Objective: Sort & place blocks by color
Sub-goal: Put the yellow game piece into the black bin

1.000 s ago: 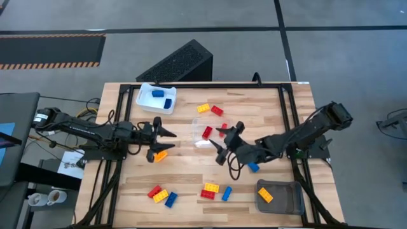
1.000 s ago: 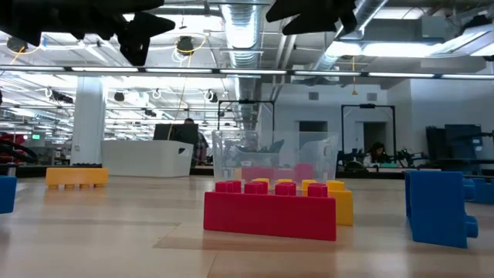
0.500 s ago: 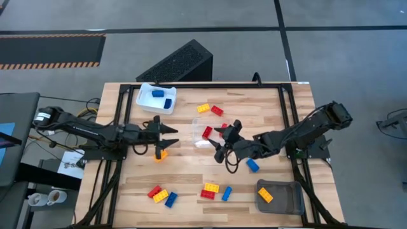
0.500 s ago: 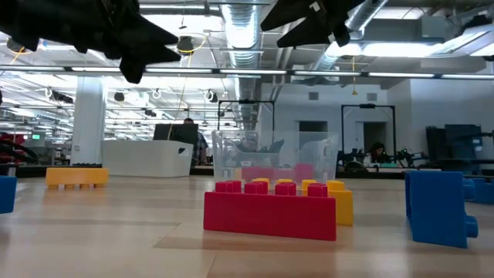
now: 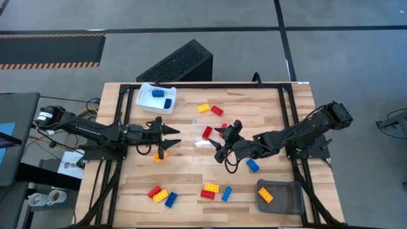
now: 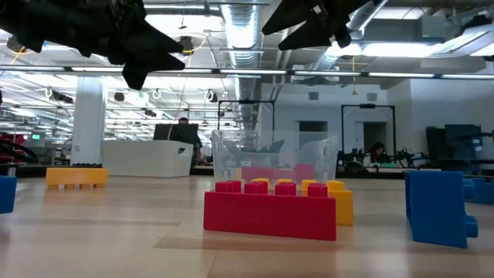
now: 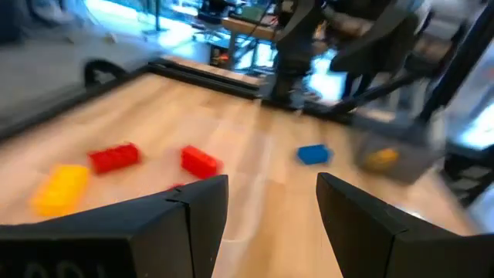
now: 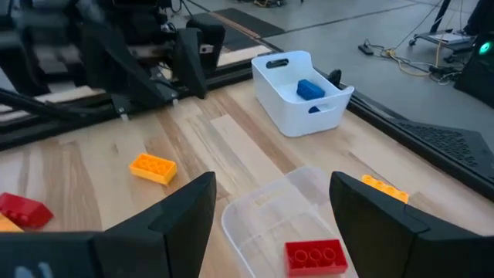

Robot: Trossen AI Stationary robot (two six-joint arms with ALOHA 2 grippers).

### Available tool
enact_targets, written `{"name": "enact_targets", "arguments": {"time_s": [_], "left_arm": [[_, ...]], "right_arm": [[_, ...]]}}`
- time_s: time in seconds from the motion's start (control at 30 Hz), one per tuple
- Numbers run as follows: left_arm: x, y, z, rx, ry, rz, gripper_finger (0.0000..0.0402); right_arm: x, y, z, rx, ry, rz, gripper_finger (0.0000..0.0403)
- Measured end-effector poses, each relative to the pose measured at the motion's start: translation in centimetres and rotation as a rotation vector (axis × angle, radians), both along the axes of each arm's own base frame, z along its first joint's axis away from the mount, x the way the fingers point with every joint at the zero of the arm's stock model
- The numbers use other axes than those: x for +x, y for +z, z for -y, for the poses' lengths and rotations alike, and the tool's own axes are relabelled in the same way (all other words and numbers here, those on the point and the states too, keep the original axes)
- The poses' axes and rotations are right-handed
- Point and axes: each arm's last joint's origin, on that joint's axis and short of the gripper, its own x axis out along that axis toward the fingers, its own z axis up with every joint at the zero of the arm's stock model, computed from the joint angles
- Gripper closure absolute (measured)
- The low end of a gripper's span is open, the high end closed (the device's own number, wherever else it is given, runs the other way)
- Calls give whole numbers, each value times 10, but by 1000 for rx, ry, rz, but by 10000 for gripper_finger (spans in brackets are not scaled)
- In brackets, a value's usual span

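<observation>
- Wooden table (image 5: pixel 191 175) is smooth, with pale planks; blocks (image 5: pixel 210 189) lie scattered on it, some already in trays.
- Both my grippers hover open, holding nothing: left gripper (image 5: pixel 166 137), right gripper (image 5: pixel 224 141).
- Orange block (image 8: pixel 153 167) looks light, hard, bumpy on top.
- I'd probably pinch its flat long sides.

No readable text, label, brand or number anywhere. Nothing legible on the blocks (image 5: pixel 210 190), the trays or the arms. Only blurred, unreadable shapes in the room behind.
</observation>
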Motion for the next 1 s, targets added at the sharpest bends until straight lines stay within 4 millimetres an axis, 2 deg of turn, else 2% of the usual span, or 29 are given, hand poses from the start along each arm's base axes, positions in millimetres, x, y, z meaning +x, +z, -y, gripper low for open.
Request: {"name": "enact_targets", "arguments": {"time_s": [0.07, 0.2, 0.4, 0.5, 0.6, 0.7, 1.0], "left_arm": [[1, 5, 2, -68, -69, 38, 217], [5, 20, 11, -83, -151, 32, 217], [2, 29, 24, 25, 24, -220, 217], [-1, 31, 30, 58, 47, -275, 217], [-4, 23, 34, 76, 5, -353, 217], [-8, 12, 35, 20, -19, -464, 217], [-12, -20, 47, -5, 6, -729, 217]], "right_arm": [[-1, -1, 0, 5, -3, -9, 129], [-1, -1, 0, 7, -5, -8, 129], [-2, -3, 0, -2, -3, -34, 129], [-2, -4, 0, -5, -3, -43, 129], [-2, -4, 0, -5, -3, -44, 129], [-2, -4, 0, -5, -3, -44, 129], [-2, -5, -1, 20, 48, -59, 129]]}}
